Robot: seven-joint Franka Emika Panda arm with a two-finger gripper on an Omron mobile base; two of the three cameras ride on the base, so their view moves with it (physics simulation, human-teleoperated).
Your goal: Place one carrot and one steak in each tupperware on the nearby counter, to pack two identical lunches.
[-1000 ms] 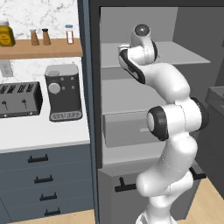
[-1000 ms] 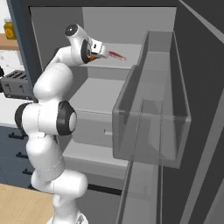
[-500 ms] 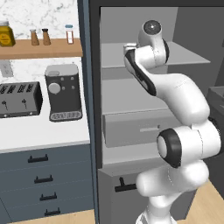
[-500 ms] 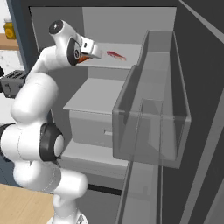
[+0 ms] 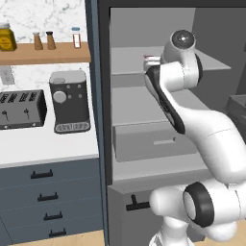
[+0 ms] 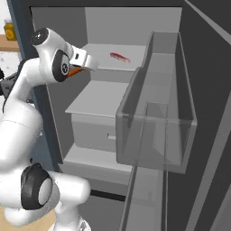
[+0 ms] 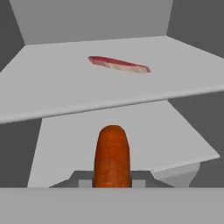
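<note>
My gripper [image 7: 112,180] is shut on a carrot [image 7: 112,154], a short orange stick that points out ahead of the fingers. In the right base view the gripper [image 6: 82,68] hangs just in front of the fridge's upper shelf, with the carrot's orange tip [image 6: 74,72] showing below it. A steak [image 7: 119,64], a thin red-and-pink slab, lies on that upper shelf [image 7: 65,94] beyond the carrot; it is also the steak [image 6: 119,57] lying flat toward the back. The white counter [image 5: 48,144] lies left of the fridge. The tupperware is out of view.
The open fridge door with its clear bin [image 6: 155,122] stands close on the right. A grey drawer [image 6: 92,131] sits under the lower shelf. On the counter stand a toaster [image 5: 19,110] and a coffee machine [image 5: 69,101], under a wooden shelf [image 5: 45,53] with jars.
The arm has swung and drawn the gripper back and slightly down from the upper shelf, the carrot still in its grip. The steak has stayed where it lay.
</note>
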